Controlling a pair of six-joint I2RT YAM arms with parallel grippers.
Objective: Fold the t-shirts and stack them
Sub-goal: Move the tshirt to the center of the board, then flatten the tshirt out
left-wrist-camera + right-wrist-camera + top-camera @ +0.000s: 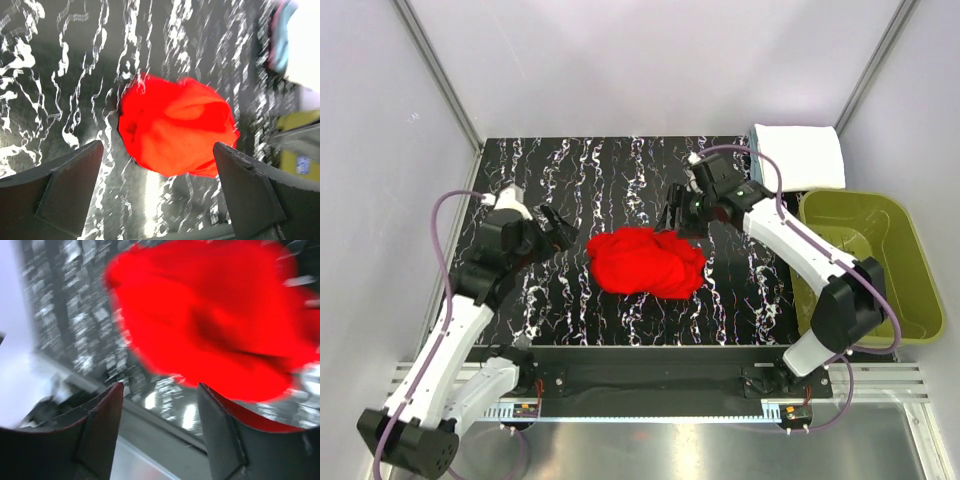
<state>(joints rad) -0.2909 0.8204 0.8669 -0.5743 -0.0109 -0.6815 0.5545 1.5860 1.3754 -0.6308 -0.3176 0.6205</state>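
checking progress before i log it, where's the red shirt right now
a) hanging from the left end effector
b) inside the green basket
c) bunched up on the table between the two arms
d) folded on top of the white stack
c: the red shirt lies in a crumpled heap on the black table, apart from the white folded stack and outside the basket.

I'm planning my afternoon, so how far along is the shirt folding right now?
Done: a folded stack, white on top, sits at the table's far right corner. In hand: nothing; the left gripper and right gripper are open on either side of the red t-shirt. Left: that shirt lies crumpled mid-table, unfolded and unstacked.
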